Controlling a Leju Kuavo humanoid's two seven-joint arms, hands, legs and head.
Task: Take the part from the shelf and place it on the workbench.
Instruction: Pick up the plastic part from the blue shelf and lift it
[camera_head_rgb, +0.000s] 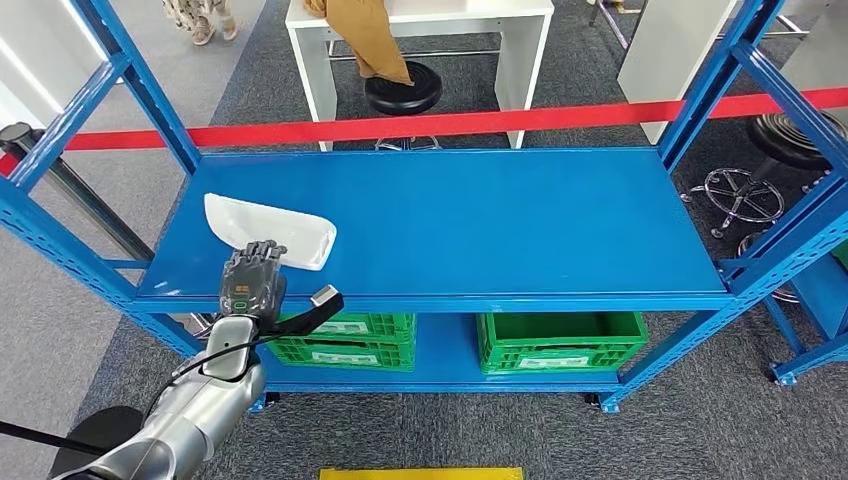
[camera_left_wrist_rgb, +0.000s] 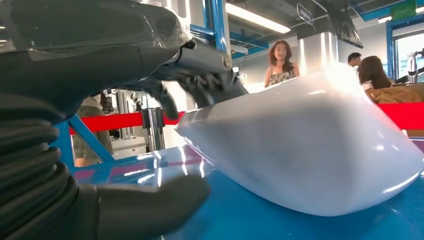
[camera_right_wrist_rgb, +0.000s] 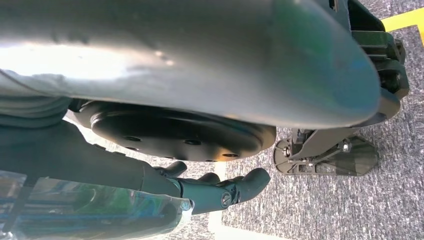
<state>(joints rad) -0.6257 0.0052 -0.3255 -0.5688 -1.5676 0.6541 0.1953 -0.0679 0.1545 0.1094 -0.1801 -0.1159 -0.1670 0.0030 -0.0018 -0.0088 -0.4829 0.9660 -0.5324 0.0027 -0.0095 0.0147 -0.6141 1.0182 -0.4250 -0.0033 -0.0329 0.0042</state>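
Head view: left hand at the white part

The white part (camera_head_rgb: 270, 230) lies on the blue shelf (camera_head_rgb: 500, 230), near its left front corner. The left hand (camera_head_rgb: 252, 275) reaches it with fingers (camera_left_wrist_rgb: 200, 80) spread over its near edge, seemingly not yet gripping. The right hand (camera_right_wrist_rgb: 220, 190) hangs over carpet, fingers loosely curled, holding nothing.

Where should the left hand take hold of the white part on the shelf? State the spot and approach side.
Grip the white part at its near edge, coming from the shelf's open front. It lies flat and shallow there, and the left hand already reaches it, fingers over the rim, thumb low.
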